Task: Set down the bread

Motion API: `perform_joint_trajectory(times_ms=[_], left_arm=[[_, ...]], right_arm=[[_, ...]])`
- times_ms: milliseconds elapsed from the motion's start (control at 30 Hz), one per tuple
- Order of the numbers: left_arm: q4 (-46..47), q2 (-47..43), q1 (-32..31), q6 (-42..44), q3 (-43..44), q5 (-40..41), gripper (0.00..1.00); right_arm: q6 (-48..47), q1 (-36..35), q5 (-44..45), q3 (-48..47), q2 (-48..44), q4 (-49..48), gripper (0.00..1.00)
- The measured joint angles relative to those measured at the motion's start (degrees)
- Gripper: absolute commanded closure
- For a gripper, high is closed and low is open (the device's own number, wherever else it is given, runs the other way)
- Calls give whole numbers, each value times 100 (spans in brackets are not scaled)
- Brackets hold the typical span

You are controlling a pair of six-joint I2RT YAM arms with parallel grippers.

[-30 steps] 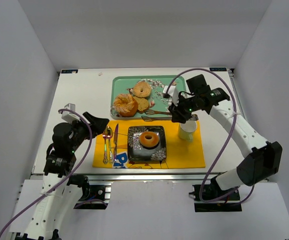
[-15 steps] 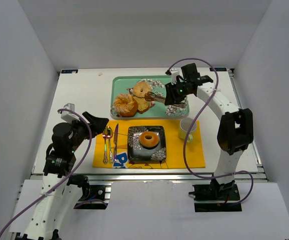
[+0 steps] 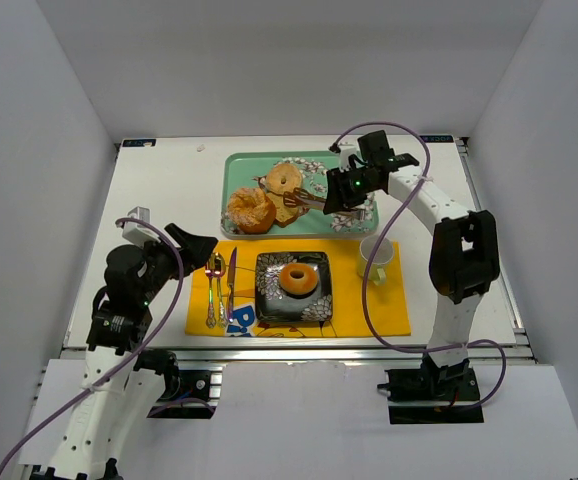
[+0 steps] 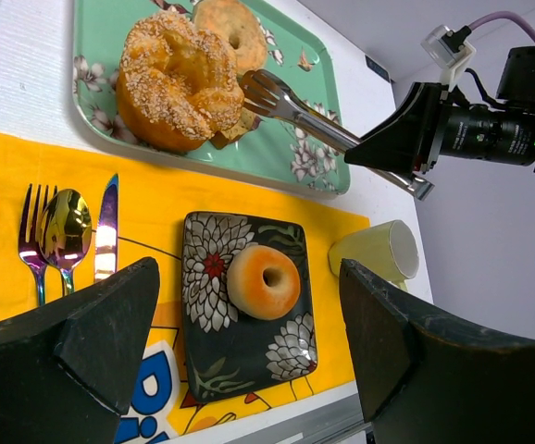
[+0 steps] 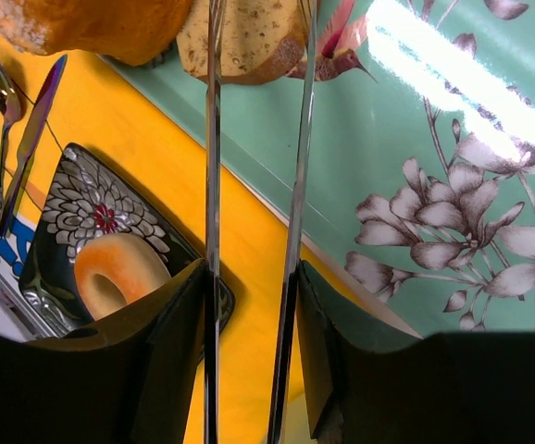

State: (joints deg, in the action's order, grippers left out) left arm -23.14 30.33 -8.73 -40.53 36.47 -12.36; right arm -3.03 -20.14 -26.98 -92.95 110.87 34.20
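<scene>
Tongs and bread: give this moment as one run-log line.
right gripper: holding tongs | tongs: tips at slice on tray | doughnut: on plate | left gripper: open, empty

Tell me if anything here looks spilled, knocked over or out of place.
Nothing stands out: the doughnut ring sits flat on the dark plate, cutlery lies in a row, and breads on the tray look intact.
</scene>
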Motion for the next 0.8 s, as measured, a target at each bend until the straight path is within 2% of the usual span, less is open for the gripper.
perform_joint_trajectory(times_ms=[800], left_arm=[[-2, 48, 0, -2, 2, 2, 12]], right_arm=[[11, 175, -107, 286, 94, -9, 55]])
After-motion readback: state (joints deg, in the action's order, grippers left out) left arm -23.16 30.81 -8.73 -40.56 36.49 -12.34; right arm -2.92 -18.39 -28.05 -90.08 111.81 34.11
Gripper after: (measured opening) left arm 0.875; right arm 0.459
